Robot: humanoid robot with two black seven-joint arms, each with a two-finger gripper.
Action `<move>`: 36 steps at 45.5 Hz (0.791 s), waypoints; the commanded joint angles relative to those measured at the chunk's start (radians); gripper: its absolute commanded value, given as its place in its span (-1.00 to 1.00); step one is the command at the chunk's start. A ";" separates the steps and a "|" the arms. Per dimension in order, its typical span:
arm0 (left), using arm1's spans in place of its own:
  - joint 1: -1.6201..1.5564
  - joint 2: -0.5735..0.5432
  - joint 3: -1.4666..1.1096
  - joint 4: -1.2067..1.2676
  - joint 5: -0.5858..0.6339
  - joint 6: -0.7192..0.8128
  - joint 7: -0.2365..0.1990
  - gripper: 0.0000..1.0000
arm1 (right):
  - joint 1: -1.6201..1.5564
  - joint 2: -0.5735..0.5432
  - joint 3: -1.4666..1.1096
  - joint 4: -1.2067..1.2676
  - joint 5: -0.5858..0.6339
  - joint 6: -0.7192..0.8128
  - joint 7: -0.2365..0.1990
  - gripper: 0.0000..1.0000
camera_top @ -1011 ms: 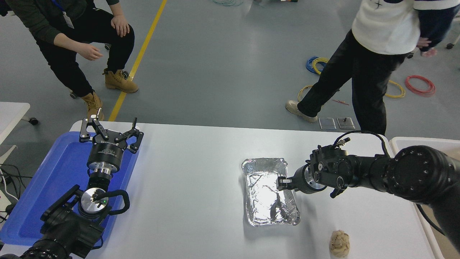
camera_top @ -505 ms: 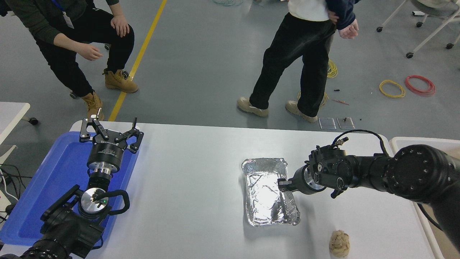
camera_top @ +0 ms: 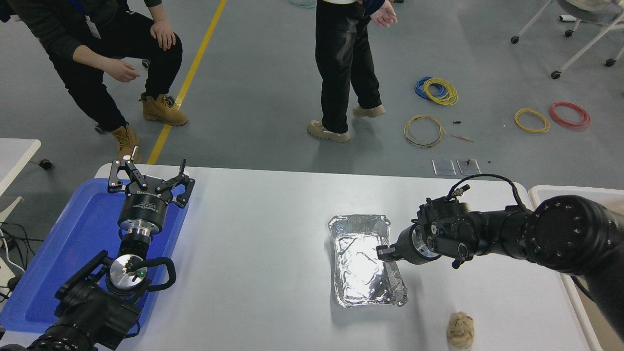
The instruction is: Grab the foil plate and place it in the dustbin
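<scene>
Plate (camera_top: 366, 263) flat on desk (camera_top: 253, 234); right gripper (camera_top: 385, 252) at its 3 o'clock rim, looks clamped, though we can't tell. Thin foil could buckle or slip before the bin (camera_top: 546, 192), further at 3 o'clock. Left gripper (camera_top: 148, 183) parked, spread.

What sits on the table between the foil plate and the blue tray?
Nothing: in the head view the white table is bare from the foil plate across to the blue tray, where the left end effector is parked.
</scene>
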 commanded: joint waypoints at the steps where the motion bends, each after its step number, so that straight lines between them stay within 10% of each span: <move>1: 0.000 -0.001 0.000 0.000 0.000 0.000 0.000 1.00 | 0.039 0.000 0.006 0.009 0.008 0.060 0.006 -1.00; 36: 0.000 0.000 0.000 0.000 0.000 0.000 0.000 1.00 | 0.639 -0.304 -0.002 0.290 0.009 0.379 -0.006 -1.00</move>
